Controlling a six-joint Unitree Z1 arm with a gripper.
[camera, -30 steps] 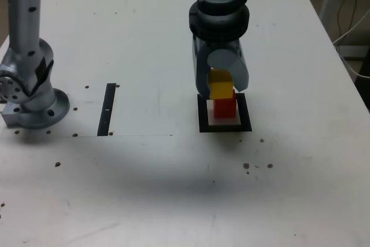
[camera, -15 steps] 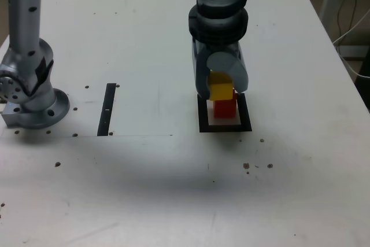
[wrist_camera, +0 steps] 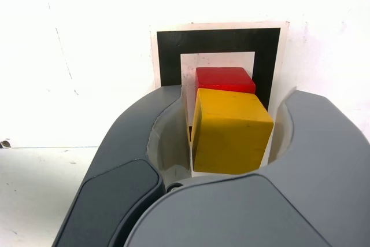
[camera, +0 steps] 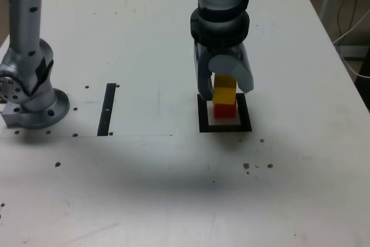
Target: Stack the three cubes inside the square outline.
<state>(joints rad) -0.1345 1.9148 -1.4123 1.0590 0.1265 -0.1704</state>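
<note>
Reaching straight down from above, the gripper (camera: 222,88) straddles the yellow cube (wrist_camera: 230,131), its jaws parted with a narrow gap on each side. That cube sits on the red cube (camera: 225,110) inside the square outline (camera: 203,121) on the table (camera: 173,189).

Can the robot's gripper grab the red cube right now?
Probably not. The yellow cube sits on top of the red cube inside the square outline, and the gripper is up at the yellow cube's level, so the yellow one blocks the way down.
</note>
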